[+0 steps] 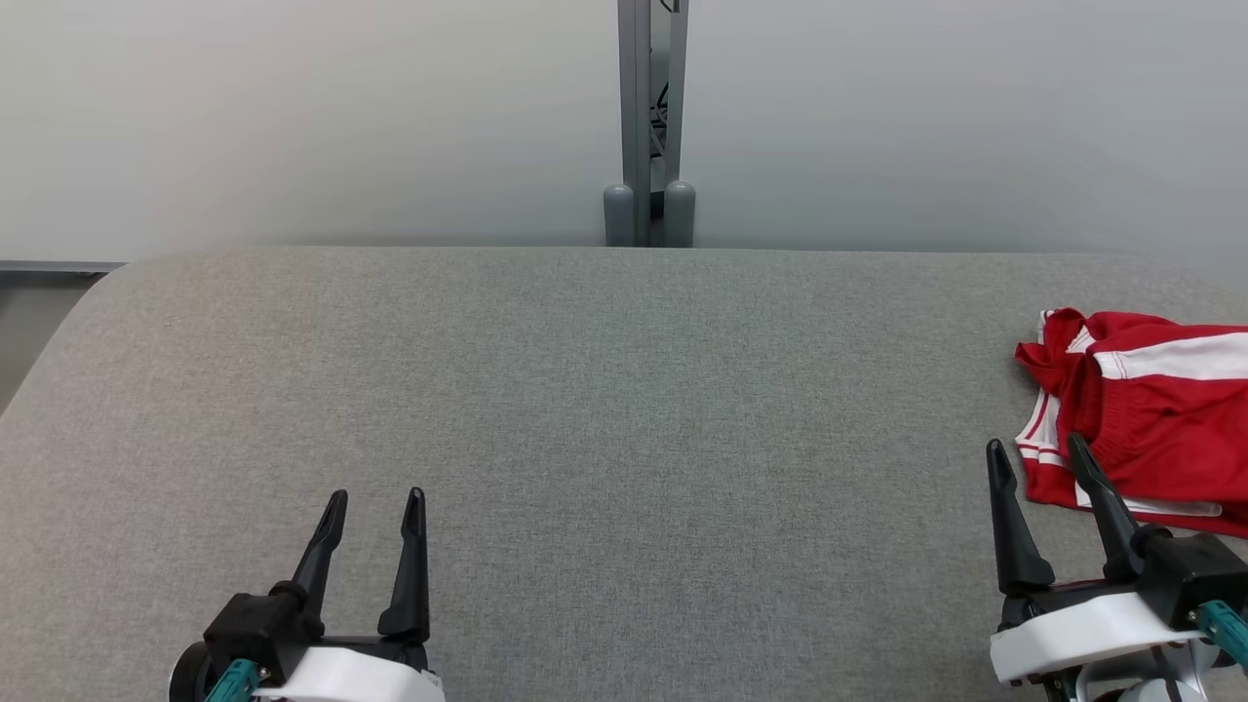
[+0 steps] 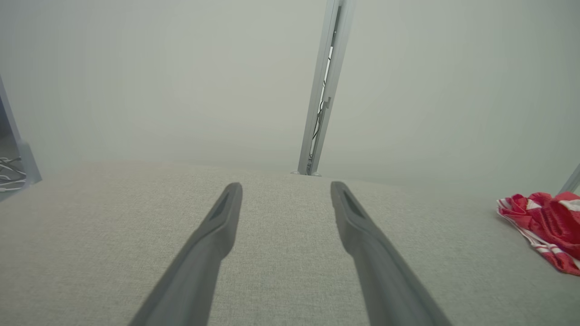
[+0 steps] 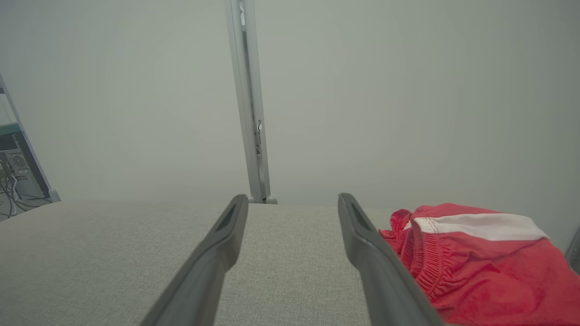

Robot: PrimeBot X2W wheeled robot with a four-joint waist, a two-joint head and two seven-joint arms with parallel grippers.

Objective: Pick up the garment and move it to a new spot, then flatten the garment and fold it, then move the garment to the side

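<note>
The garment [image 1: 1150,419] is red with white stripes and lies loosely folded at the right edge of the grey fabric table [image 1: 604,409]. My right gripper [image 1: 1035,450] stands open at the lower right, its right finger just in front of the garment's near-left corner, nothing between the fingers. In the right wrist view the garment [image 3: 480,258] lies to the right of the open gripper [image 3: 292,200]. My left gripper [image 1: 375,501] is open at the lower left, far from the cloth. From the left wrist the garment [image 2: 548,226] is at the far right, beyond the open gripper [image 2: 285,186].
A grey metal post [image 1: 650,127] rises behind the table's far edge against a pale wall. The table's rounded left corner [image 1: 88,292] drops off to the floor. Cables and equipment [image 3: 13,181] stand off to the left.
</note>
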